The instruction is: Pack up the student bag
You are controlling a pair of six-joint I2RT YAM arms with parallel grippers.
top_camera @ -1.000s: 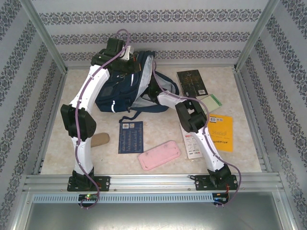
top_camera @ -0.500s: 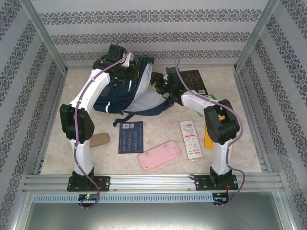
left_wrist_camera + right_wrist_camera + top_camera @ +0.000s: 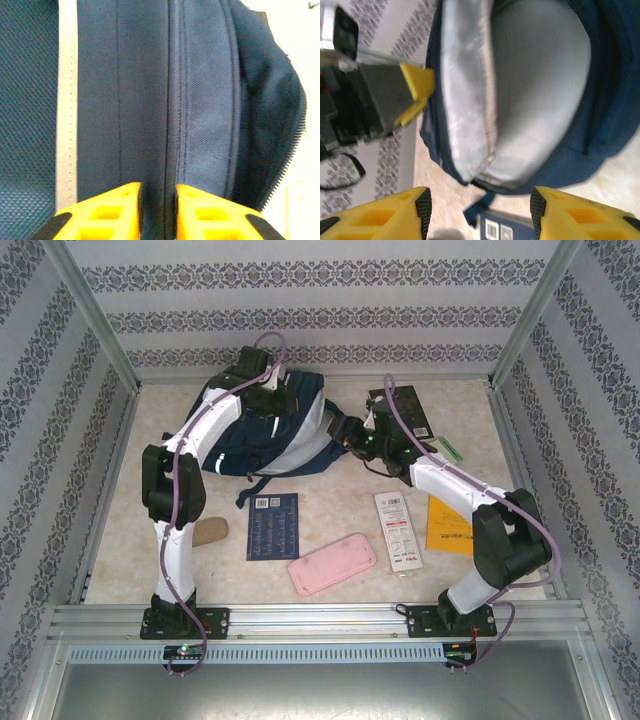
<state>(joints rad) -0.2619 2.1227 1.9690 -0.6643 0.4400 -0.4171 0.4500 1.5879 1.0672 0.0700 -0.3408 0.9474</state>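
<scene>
The navy student bag [image 3: 245,448], thin white stripes on it, is lying slumped on the worktop [image 3: 140,540] beyond the pink pencil case [image 3: 332,563], its mouth gaping open and showing pale grey lining.

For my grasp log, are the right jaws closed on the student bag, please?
No, the right gripper has its jaws wide apart, facing the student bag's open grey-lined mouth.

Pink flat pencil case [image 3: 332,563]: lies tilted near the front edge.
Dark blue rectangular booklet [image 3: 273,525]: flat, just behind the case.
White and red long card [image 3: 398,529]: flat, right of the booklet.
Yellow-orange book [image 3: 448,530]: right side, partly hidden.
Dark-covered book [image 3: 402,408]: back right.
Pale green notepad [image 3: 447,448]: beside it, mostly hidden.
Tan oval piece [image 3: 210,531]: left of the booklet.
Beige marbled tabletop [image 3: 120,540]: bears all the above.
</scene>
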